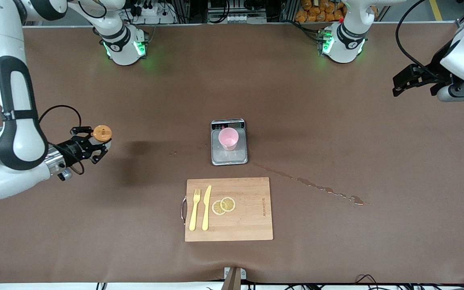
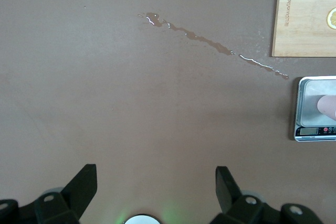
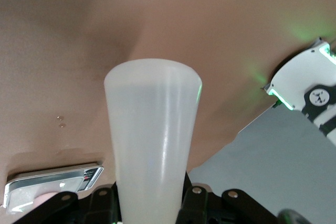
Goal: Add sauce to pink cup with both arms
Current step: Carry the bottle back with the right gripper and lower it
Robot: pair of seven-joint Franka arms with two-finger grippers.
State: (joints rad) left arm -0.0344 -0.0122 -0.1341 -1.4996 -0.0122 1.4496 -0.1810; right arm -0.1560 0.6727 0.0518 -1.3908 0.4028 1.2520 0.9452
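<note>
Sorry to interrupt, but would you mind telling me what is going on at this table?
The right claw is shut on the squeeze bottle, holding it in the air over the table's right-arm end. The pink cup stands on the grey scale. The left claw waits open, and a spill trail wets the table.

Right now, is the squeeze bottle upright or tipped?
Upright: the squeeze bottle, clamped in the right gripper, shows its orange cap from above.
</note>
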